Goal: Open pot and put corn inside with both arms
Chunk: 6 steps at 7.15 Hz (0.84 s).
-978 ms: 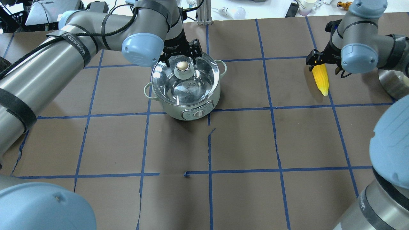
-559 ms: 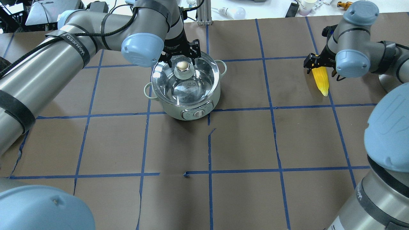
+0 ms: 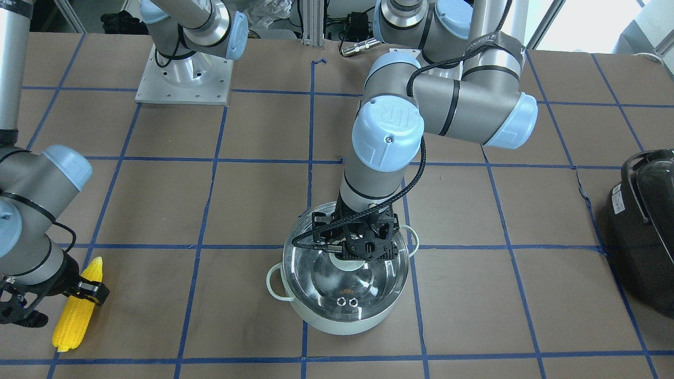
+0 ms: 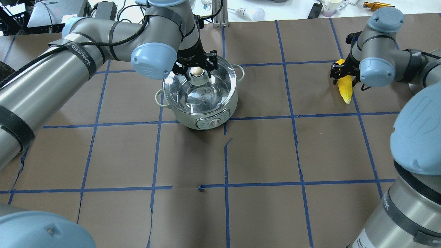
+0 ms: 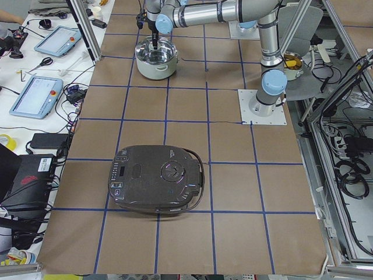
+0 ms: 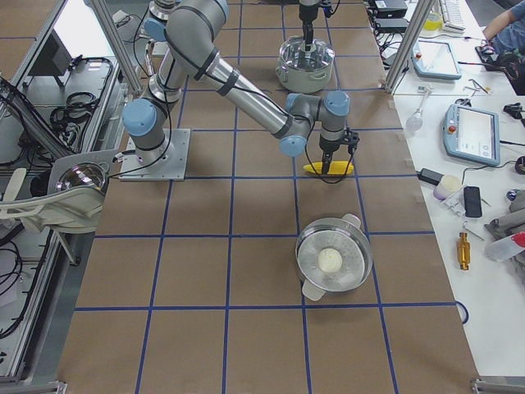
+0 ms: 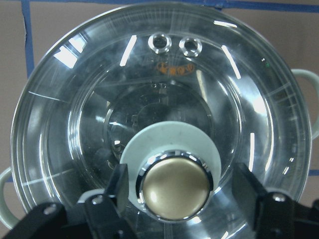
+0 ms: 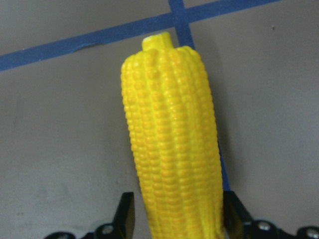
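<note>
The mint-green pot (image 4: 193,120) stands on the table with its clear glass lid (image 4: 206,96) on. My left gripper (image 4: 196,70) is open and low over the lid. Its fingers (image 7: 119,186) stand on either side of the gold-topped knob (image 7: 174,186) with gaps on both sides. In the front-facing view the gripper (image 3: 363,252) hides the knob. The yellow corn (image 4: 345,89) lies on the table at the right. My right gripper (image 8: 179,219) is open and straddles the corn nearer its thin end. It also shows in the front-facing view (image 3: 58,302) over the corn (image 3: 79,310).
A big black appliance (image 3: 645,231) sits at the table's end on my left. A steel pot with a lid (image 6: 334,261) stands toward the end on my right. The right arm's base plate (image 3: 184,73) is near the robot. Clutter lies beyond the far edge (image 4: 251,13).
My left gripper has come down so its fingers flank the lid's knob. My right gripper has moved lower and further over the corn. The pot has not moved; the corn has turned slightly.
</note>
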Motion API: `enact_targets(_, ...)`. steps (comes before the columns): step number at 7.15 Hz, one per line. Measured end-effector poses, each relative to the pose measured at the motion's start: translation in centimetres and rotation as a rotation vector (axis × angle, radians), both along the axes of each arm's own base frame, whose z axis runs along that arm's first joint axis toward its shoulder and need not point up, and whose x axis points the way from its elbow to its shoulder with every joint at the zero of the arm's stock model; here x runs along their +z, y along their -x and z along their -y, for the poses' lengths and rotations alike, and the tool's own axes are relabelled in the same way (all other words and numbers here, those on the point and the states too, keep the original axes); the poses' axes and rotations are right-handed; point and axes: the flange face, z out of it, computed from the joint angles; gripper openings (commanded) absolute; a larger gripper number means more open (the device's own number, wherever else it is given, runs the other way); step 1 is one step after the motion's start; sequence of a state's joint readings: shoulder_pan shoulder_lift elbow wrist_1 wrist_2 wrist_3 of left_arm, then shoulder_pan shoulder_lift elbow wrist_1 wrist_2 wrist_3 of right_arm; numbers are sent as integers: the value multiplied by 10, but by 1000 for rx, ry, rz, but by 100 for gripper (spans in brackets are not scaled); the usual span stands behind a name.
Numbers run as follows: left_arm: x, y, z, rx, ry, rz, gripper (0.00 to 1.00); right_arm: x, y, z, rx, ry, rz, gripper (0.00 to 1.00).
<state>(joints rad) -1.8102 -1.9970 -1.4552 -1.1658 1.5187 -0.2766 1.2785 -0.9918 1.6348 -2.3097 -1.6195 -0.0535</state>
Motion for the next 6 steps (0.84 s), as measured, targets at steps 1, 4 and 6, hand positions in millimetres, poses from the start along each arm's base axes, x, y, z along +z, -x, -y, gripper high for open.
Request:
enact_targets(1,3,-1,-1,1,4,0,30,2,1,1,16,3,-1,0)
enact_targets(4,10,-3,0,3,16,-4,14,48,-5,14,27,53,-13,0)
enact_targets(6,28,-4,-5,4,38,-12,10,84,-47,23,55,78,-15,0)
